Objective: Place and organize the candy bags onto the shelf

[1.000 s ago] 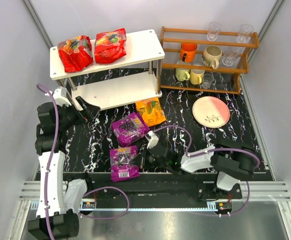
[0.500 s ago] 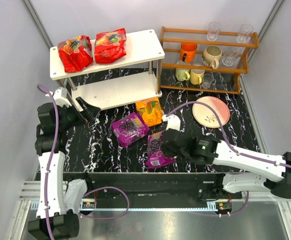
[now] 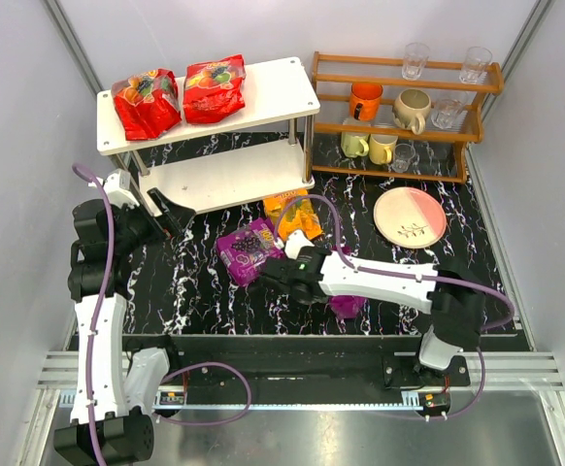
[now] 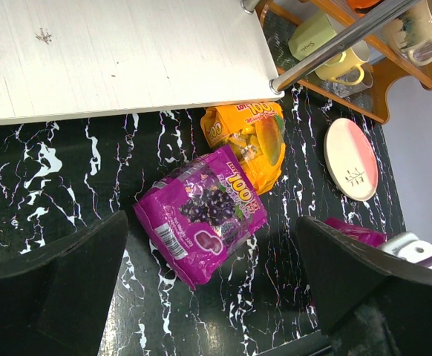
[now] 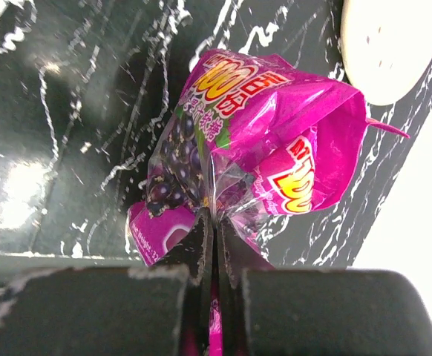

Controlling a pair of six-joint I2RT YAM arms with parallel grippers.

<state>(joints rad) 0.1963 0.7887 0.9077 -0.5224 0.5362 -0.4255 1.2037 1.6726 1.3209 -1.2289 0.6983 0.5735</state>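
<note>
Two red candy bags (image 3: 147, 102) (image 3: 215, 87) lie on the top board of the white shelf (image 3: 278, 87). An orange bag (image 3: 292, 214) (image 4: 249, 141) and a purple bag (image 3: 249, 248) (image 4: 201, 211) lie on the black table in front of the shelf. My right gripper (image 5: 214, 222) is shut on the crumpled edge of a second purple bag (image 5: 260, 141) (image 3: 346, 307), which hangs clear of the table, partly under the right arm. My left gripper (image 3: 171, 209) (image 4: 212, 219) stands open and empty, left of the lying purple bag, near the shelf's lower board.
A brown wooden rack (image 3: 404, 126) with mugs and glasses stands at the back right. A pink and white plate (image 3: 410, 216) (image 4: 352, 157) lies in front of it. A purple cable (image 3: 326, 209) arcs over the orange bag.
The right gripper has lifted the purple bag from the near edge of the table and carried it to the right. The right arm now reaches further left. The left arm has not moved.
</note>
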